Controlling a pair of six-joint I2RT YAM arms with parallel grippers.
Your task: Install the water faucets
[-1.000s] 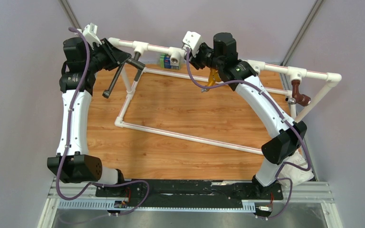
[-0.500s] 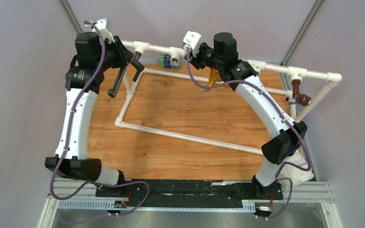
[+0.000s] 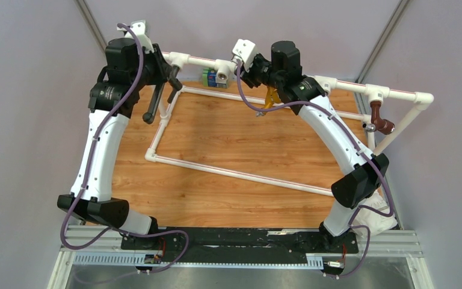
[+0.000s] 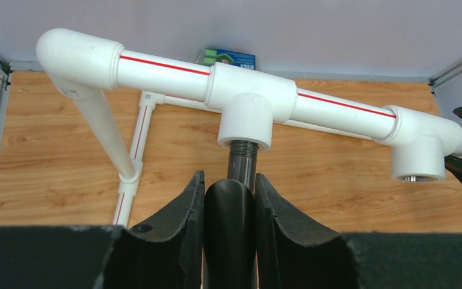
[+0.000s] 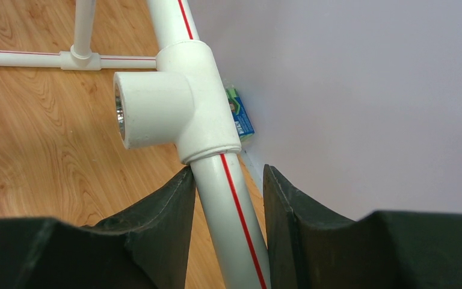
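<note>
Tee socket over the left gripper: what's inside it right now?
The threaded end of the black faucet enters the tee socket from below; a few threads show beneath its rim. How deep it sits is hidden by the white fitting wall.

Bright, even overhead light throughout, shadows soft (wrist views blur slightly up close).

Long, dark faucet (image 3: 154, 106) sat upper left in the overhead frame, a straight tube slanting down-left. Up close, its threaded end (image 4: 242, 158) met the mouth of a white tee (image 4: 248, 117).
</note>
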